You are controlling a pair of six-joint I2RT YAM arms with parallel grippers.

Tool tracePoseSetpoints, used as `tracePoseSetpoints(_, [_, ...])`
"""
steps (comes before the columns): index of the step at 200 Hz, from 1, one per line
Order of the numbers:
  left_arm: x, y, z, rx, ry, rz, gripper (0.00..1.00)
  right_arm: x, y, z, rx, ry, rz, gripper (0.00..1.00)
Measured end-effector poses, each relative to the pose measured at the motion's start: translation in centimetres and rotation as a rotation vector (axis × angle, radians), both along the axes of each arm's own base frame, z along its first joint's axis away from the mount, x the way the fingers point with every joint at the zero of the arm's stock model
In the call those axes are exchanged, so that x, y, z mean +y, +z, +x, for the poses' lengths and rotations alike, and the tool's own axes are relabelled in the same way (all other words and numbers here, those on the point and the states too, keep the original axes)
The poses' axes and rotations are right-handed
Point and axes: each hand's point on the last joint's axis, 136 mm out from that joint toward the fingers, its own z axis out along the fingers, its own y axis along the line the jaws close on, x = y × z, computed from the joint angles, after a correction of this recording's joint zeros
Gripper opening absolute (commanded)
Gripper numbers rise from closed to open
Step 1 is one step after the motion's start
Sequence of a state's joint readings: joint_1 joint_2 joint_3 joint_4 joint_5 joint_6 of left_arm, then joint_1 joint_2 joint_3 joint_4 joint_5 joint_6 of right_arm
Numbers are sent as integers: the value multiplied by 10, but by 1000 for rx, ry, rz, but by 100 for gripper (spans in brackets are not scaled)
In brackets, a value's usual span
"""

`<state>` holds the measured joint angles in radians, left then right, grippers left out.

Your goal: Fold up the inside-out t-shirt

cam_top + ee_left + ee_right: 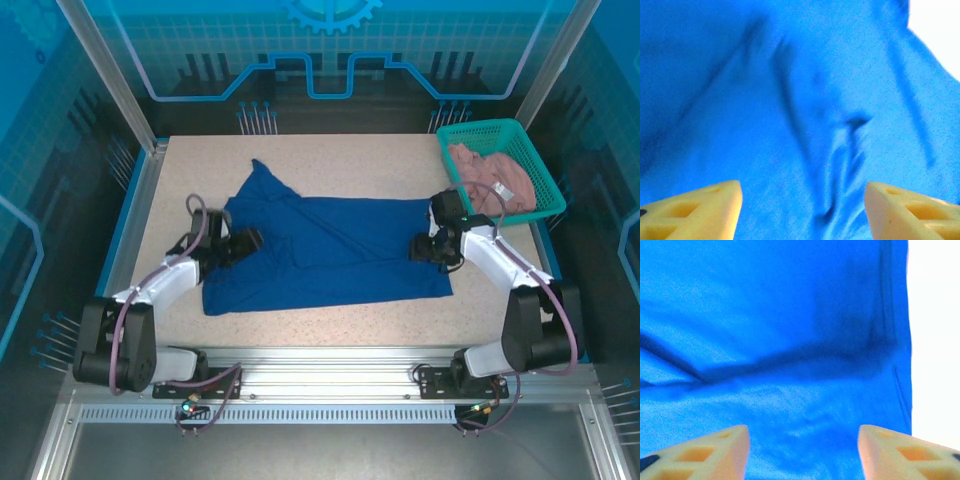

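T-shirt [330, 250] lies spread across the middle of the table [330, 160], at the centre of the top view. It is roughly a wide rectangle, and one peak of cloth runs up toward the upper left of the frame. The face that shows is plain royal blue, creased with a few long folds.

The left gripper [245, 243] sits at centre left, over the shirt's left edge. In the left wrist view its [803, 187] yellow fingers [700, 210] stand well apart at the bottom corners of the frame. Rumpled blue cloth is in plain sight between and beyond them, and nothing is clamped. A patch of pale table shows at the upper right of that view.

The right gripper [422, 248] sits at centre right, at the shirt's right edge. In the right wrist view its [803, 430] fingers [705, 455] are likewise spread apart with nothing pinched. Blue cloth lies ahead of them with a dark crease across the middle. The shirt's hemmed edge runs down the right of that frame beside a bare strip of table. Whether either set of fingertips touches the cloth I cannot tell.

A green mesh basket [540, 180] stands at the upper right of the top view, on the table's far right corner. It holds a pinkish-beige garment [485, 175] with a small pale tag too small to read.
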<state>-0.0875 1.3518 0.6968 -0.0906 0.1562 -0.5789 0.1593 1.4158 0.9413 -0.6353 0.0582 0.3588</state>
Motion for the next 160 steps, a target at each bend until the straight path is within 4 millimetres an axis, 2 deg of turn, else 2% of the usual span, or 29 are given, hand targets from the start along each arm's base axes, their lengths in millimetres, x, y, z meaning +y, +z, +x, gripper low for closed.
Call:
tracePoseSetpoints(17, [3, 31, 53, -98, 2, 21, 69, 13, 19, 29, -121, 19, 38, 74])
tracePoseSetpoints(31, [11, 41, 96, -145, 12, 42, 70, 22, 29, 53, -186, 30, 52, 79])
tracePoseSetpoints(52, [27, 30, 148, -142, 33, 68, 70, 32, 39, 84, -258, 36, 72, 86])
tracePoseSetpoints(74, [37, 8, 192, -101, 41, 80, 69, 36, 38, 97, -284, 41, 80, 87])
tracePoseSetpoints(119, [37, -26, 255, -47, 24, 89, 68, 42, 31, 105, -278, 53, 92, 86])
tracePoseSetpoints(160, [37, -41, 292, -8, 26, 82, 68, 49, 26, 103, -262, 76, 108, 86])
